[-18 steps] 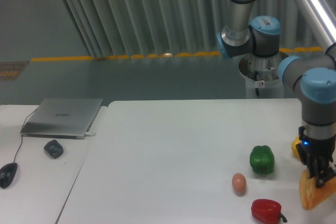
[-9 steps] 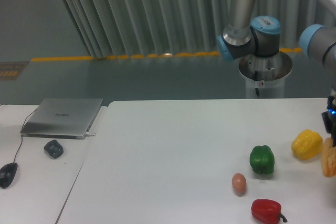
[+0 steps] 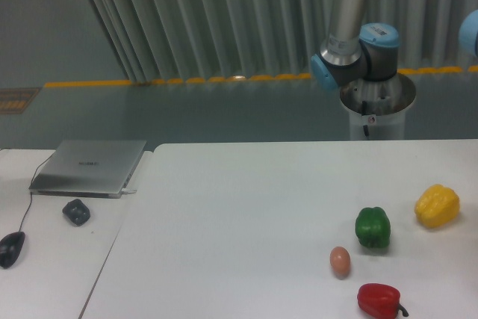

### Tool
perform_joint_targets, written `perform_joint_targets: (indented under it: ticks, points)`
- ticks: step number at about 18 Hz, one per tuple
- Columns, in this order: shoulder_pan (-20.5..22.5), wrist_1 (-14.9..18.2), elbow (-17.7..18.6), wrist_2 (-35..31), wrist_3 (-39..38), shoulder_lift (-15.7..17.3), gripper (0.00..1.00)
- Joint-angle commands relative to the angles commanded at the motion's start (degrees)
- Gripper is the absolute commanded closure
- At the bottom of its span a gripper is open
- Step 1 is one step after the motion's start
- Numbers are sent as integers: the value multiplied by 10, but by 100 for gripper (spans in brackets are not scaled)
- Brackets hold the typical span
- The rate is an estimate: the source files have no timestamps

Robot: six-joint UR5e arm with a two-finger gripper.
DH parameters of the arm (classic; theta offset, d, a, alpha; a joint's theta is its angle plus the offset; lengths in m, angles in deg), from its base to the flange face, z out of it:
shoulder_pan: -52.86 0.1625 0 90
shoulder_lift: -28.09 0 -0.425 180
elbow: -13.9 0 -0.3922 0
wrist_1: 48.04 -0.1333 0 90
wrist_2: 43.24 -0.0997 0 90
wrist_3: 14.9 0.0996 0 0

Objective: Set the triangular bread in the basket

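The triangular bread is nowhere in this view, and neither is the basket it is meant for. The gripper is out of frame as well, past the right edge, so whether its jaws are spread, pressed together or pinching the bread cannot be told. Only the arm's upper joints point(image 3: 357, 50) show, with a sliver of another joint at the far right edge.

On the white table point(image 3: 246, 214) there is a yellow bell pepper point(image 3: 437, 205) near the right edge, a green bell pepper point(image 3: 373, 227) left of it, an egg point(image 3: 340, 261) just below and left of the green one, and a red bell pepper point(image 3: 379, 300) at the bottom edge. None of them touch each other. On the neighbouring desk to the left lie a closed laptop point(image 3: 89, 166), a small dark object point(image 3: 76, 211) and a computer mouse point(image 3: 10, 249).

My judgement is that the step in hand is a carry or a placing somewhere off to the right, beyond the camera. To do it well, the arm should travel high enough to pass over the yellow pepper, bring the bread squarely over the basket's opening, lower it until it is seated, and only then let go. A release from height risks the triangular bread tipping out over the rim.
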Motion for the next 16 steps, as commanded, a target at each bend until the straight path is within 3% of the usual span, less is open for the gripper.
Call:
perform_joint_targets:
  ticks: [3,7,9,10,11,12,16]
  points:
    - [9,-27,4,-9,-1,-6,74]
    - [12,-44,4,-11,-4,-12,61]
    - [17,-52,4,-10,-4,-14,45]
    - [18,-55,4,-10,-3,-16,31]
    - [20,-56,4,-10,-3,-17,9]
    - [20,-56,5,-10,-4,-17,0]
    - [23,-56,11,-7,-3,-11,0]
